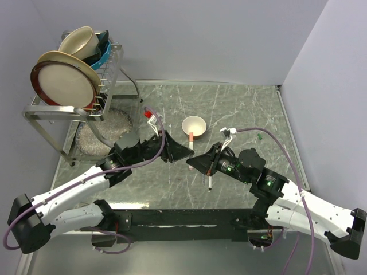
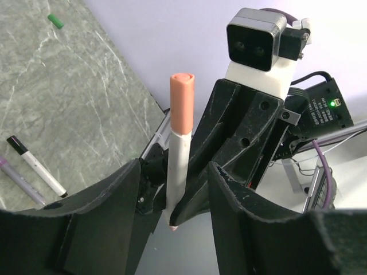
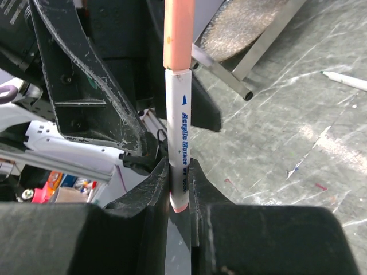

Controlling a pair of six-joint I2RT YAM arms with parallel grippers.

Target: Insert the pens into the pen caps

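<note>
My right gripper (image 3: 179, 172) is shut on the white barrel of a pen (image 3: 178, 114) and holds it level above the table. The pen's far end wears a salmon-pink cap (image 3: 178, 34). My left gripper (image 2: 175, 172) is open, its fingers (image 2: 106, 212) standing apart on either side of that pen (image 2: 179, 143) without touching it. From above, both grippers meet mid-table, left (image 1: 181, 153) and right (image 1: 196, 162), with the pen (image 1: 191, 143) between them. A black-ended pen (image 2: 35, 166) and a purple-ended pen (image 2: 20, 180) lie on the table. A green cap (image 1: 260, 136) lies further right.
A cream bowl (image 1: 194, 125) stands just behind the grippers. A metal dish rack (image 1: 74, 106) with plates and bowls stands at the back left, with a round textured mat (image 1: 106, 134) beneath it. A loose pen (image 1: 210, 180) lies in front of the right gripper.
</note>
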